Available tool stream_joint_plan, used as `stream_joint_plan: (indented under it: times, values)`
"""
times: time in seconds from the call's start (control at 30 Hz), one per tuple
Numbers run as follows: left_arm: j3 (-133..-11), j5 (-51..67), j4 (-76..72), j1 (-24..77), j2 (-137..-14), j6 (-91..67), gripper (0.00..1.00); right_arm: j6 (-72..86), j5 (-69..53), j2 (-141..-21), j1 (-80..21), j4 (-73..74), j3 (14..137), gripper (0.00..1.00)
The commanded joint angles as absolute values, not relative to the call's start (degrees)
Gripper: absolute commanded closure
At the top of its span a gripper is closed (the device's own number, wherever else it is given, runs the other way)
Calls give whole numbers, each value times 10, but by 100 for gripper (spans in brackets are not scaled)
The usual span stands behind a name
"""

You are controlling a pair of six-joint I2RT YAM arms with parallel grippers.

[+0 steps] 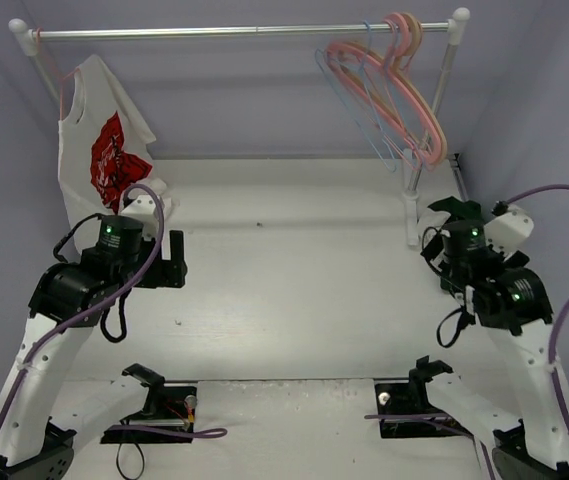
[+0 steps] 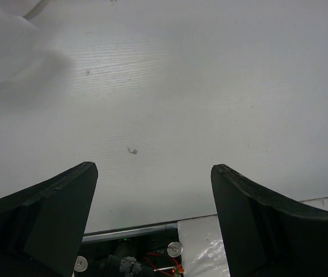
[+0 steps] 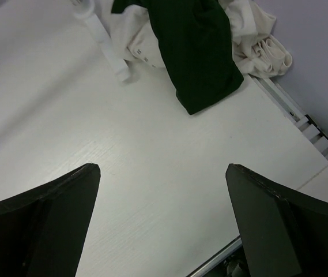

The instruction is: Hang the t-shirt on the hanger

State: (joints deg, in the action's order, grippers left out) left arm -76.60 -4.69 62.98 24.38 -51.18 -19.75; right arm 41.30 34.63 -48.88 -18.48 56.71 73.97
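Note:
The dark green t-shirt (image 3: 198, 52) lies crumpled on the table, on a heap of whitish cloth (image 3: 256, 40), beside the rack's right foot. In the top view it shows only as a dark edge (image 1: 459, 208) behind my right arm. The thin light-blue hanger (image 1: 344, 100) hangs on the rod among the pink hangers (image 1: 414, 110). My right gripper (image 3: 164, 219) is open and empty above bare table, short of the t-shirt; it also shows in the top view (image 1: 442, 262). My left gripper (image 2: 155, 219) is open and empty over the table at the left (image 1: 169, 265).
A white shirt with red print (image 1: 104, 155) hangs at the left end of the rack rod (image 1: 244, 32). The rack's right post (image 1: 414, 200) stands next to my right arm. The wall (image 3: 325, 57) runs close behind the cloth heap.

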Motion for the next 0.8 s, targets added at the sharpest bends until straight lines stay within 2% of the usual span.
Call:
stream_joint_plan:
  times: [0.0, 0.13, 0.33, 0.47, 0.77]
  values:
    - [-788, -9, 620, 249, -519, -206, 18, 468, 405, -528, -186, 528, 710, 4]
    - [-778, 0, 609, 250, -519, -210, 18, 439, 394, -568, -145, 425, 651, 7]
    - [-759, 7, 612, 260, -498, -208, 19, 331, 311, -632, -6, 280, 616, 12]
    - [-751, 11, 612, 265, -493, -206, 18, 268, 211, -682, 83, 189, 587, 14]
    - [-744, 5, 623, 266, -490, -201, 19, 243, 123, -844, 184, 52, 555, 11]
